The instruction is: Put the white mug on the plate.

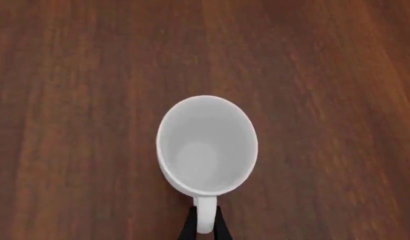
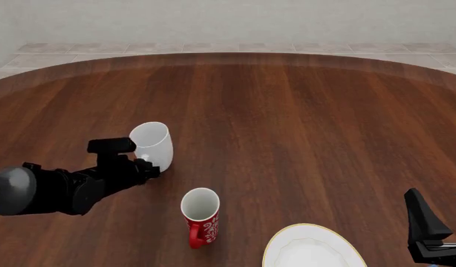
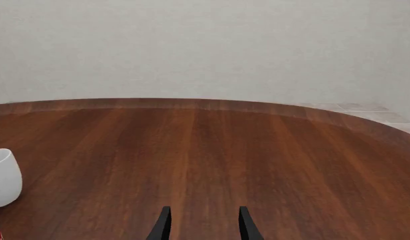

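We are clamping the left gripper on the white mug's handle, keeping it level toward the plate at four o'clock.

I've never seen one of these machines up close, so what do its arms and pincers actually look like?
Both arms are matte black and blocky. The left arm has a rounded grey joint cap near its base and a boxy black block on top by the wrist. Each gripper, left and right, ends in two thin, flat black fingers. No cables or markings show.

The matte black left arm is built of chunky rounded segments, with a glossy grey dome-shaped joint cap and a boxy black block on top. The right gripper shows two thin, flat black fingers that taper to points.
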`<state>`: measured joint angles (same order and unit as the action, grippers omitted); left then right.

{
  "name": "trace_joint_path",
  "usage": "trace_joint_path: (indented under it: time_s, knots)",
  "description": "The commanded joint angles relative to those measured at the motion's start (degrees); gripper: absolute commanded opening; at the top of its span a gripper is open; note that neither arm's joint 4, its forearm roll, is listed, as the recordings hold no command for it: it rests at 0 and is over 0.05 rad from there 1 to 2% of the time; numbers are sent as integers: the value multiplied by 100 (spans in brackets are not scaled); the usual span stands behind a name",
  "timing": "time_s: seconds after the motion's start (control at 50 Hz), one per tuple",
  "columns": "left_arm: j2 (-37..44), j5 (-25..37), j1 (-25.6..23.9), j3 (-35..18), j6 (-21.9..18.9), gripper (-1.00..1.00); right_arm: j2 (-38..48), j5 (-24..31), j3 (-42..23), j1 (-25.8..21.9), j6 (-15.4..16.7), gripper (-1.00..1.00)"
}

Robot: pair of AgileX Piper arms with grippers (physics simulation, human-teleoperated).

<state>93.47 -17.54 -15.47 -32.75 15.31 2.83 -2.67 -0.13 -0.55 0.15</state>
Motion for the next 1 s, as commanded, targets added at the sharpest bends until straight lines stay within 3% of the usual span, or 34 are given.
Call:
trace_joint_path:
  time_s: [0.02,0.42,1.0]
  knots:
    - [-25,6,14,48,-91,-100,-1,1,0,0,1,100]
    - [-690,357,-29,144,-231,-100,-1,1,0,0,1,100]
    - [-2514,1700,-325,283,10,-100,1,0,0,1,-1,100]
